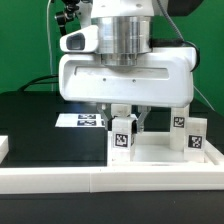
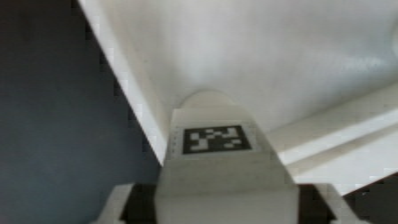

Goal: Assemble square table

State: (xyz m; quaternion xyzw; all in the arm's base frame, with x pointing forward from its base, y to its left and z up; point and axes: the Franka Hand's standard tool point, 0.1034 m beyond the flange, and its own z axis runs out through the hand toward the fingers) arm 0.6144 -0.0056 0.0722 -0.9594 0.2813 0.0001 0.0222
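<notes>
The gripper (image 1: 122, 122) held a tagged leg (image 2: 217, 150) over the tabletop (image 1: 160, 152); next, it likely opened to release the leg.

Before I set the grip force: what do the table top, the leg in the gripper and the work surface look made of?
Table top: seemingly white plastic, smooth with a soft sheen, moulded raised rim.
Leg in the gripper: the same smooth white material, probably plastic, with a printed black-and-white tag stuck on.
Work surface: black and matte, no glare; cloth or mat, I cannot tell which.
</notes>
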